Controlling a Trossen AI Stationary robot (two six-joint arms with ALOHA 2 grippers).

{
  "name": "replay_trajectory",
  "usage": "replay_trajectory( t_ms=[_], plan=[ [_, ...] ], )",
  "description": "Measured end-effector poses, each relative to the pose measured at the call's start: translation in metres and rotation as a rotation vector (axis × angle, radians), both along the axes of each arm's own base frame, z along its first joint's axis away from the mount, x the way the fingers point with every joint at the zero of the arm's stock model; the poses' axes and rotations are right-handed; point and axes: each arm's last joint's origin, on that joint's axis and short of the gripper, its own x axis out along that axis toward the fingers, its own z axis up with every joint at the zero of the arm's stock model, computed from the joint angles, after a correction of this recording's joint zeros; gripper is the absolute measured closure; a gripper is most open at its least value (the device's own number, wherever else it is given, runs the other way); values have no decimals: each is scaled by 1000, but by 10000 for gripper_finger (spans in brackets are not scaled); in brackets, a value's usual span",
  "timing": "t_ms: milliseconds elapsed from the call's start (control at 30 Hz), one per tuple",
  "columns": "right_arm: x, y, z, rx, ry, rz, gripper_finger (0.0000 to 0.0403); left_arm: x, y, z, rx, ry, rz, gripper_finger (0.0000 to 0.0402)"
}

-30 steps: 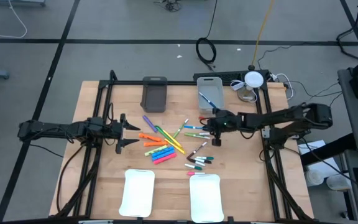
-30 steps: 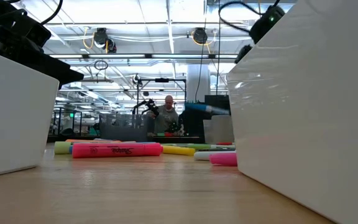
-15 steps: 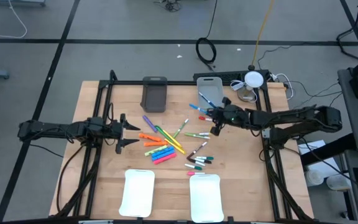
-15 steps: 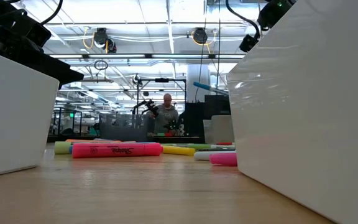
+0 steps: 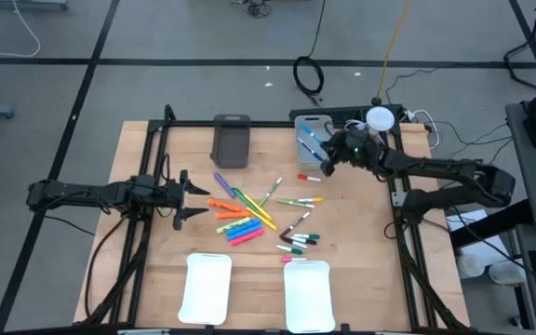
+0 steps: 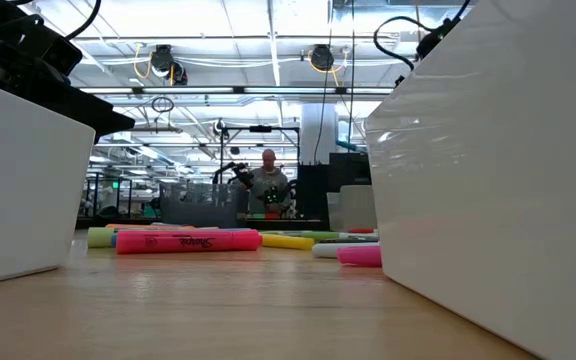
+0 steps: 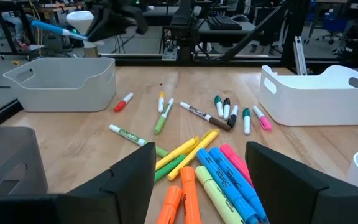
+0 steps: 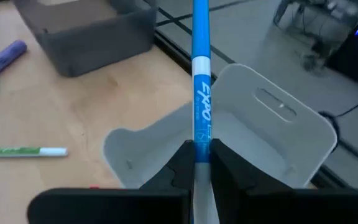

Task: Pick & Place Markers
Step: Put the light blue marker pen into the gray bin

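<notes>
Several markers lie loose in the middle of the table, chunky coloured ones and thin white-barrelled ones. My right gripper hangs at the far right above the light grey bin and is shut on a blue marker. The marker's capped end points away over the bin. From the left wrist view, the same marker sticks out of the gripper above the bin. My left gripper waits open at the table's left, level, short of the markers. My right gripper pinches the blue marker's white barrel between its two fingers, at the end away from the cap. The marker runs on along the fingers, slanting a little upward. It is lifted clear, its blue cap over the light grey bin.
A dark grey bin stands at the far middle. Two white trays sit at the near edge and fill the low view's sides. Cables and a white round device lie beyond the far right corner.
My right gripper has carried the blue marker up and toward the table's far edge, from above the loose markers to above the light grey bin, and has rolled as it swung. It has stayed shut on the marker.
</notes>
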Motion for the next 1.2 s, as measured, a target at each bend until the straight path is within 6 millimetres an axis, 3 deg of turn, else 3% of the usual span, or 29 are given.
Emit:
replay_trajectory(
  t_ms=[333, 700, 1200],
  plan=[
    [-4, -8, -3, 34, -8, -9, 379, 0, 0, 0, 0, -1, -1, 151],
    [5, -16, -23, 54, 51, -15, 373, 0, 0, 0, 0, 0, 0, 151],
    [3, -17, -27, 48, 57, -72, 333, 0, 0, 0, 0, -1, 0, 151]
  ],
)
